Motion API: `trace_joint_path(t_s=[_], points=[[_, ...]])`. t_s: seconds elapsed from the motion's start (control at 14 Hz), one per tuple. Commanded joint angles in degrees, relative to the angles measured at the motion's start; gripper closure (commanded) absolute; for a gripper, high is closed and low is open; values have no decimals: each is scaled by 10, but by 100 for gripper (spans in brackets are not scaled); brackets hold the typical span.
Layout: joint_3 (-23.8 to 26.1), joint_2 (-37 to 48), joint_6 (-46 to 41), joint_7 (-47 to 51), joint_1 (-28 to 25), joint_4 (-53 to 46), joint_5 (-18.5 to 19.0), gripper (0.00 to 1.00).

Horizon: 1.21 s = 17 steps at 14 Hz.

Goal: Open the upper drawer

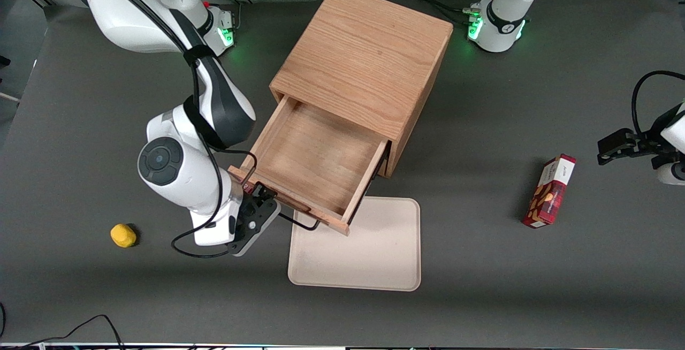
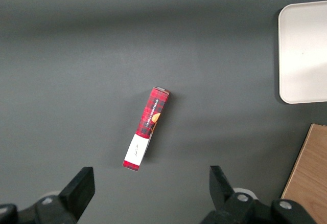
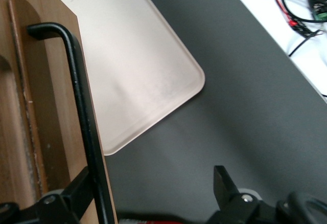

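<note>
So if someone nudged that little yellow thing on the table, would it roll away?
Probably a little: the yellow object looks rounded and lumpy, so it might wobble off unevenly. It seems small, likely light. The end effector sits at the upper drawer handle, apart from it.

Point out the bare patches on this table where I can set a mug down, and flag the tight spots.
Free: dark mat between the beige plastic tray and the red biscuit box; mat between the yellow lump and the front camera's table edge. The pulled-out light-oak upper drawer is empty inside. Crowded: the drawer's black bar handle, where the claw sits open.
</note>
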State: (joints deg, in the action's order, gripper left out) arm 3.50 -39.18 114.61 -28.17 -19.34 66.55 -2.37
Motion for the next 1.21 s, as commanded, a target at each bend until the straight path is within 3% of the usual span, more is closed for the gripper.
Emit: trace_joint_path(t_s=[0.0, 0.36, 0.79, 1.14], points=[[-15, -20, 50, -6, 4, -17, 13, 0], [-20, -16, 68, 7, 2, -17, 6, 0], [17, 66, 20, 215, -2, -7, -33, 0], [17, 90, -7, 240, 9, -8, -33, 0]])
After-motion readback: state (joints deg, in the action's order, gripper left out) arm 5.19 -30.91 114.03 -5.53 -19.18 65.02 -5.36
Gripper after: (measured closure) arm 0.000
